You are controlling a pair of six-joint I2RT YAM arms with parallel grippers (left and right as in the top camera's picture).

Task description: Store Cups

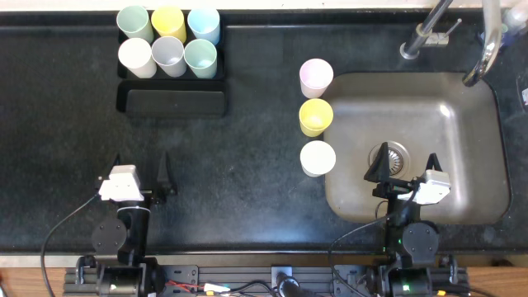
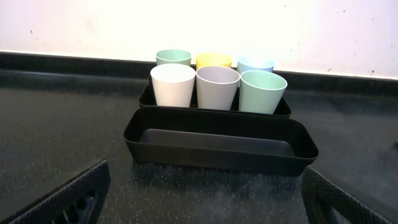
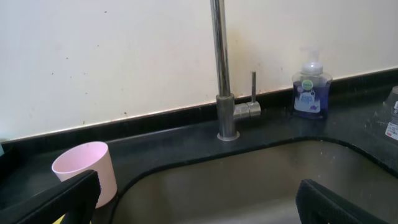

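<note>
Over the speckled black counter (image 1: 264, 198), seen from above: my left gripper (image 1: 141, 167) gapes wide with nothing in it. Straight ahead of it lies the front tray (image 1: 175, 102), which is long, matte black plastic with rounded corners and nothing inside. Just beyond, the back tray (image 1: 122, 76) is packed with six smooth tapered cups (image 1: 169, 54), two rows of three. My right gripper (image 1: 405, 163) hangs over the brushed steel sink (image 1: 462, 132), fingers spread wide, gripping nothing. Off its left finger, along the counter edge, three loose ones stand in a line: white cup (image 1: 318, 157) nearest, yellow cup (image 1: 316, 116) next, pink cup (image 1: 316, 77) farthest.

Over to the left wrist view: the front tray sits dead ahead between my two textured black fingers. Behind it the six stand upright and close-packed: white, grey and green in front, green, yellow and blue behind.

Right wrist view now: the pink cup is upright ahead of my left finger. One slim chrome faucet (image 3: 219, 74) rises beyond the basin's curved rim. One clear soap bottle (image 3: 311, 87) of purple liquid stands on my right finger's side.
</note>
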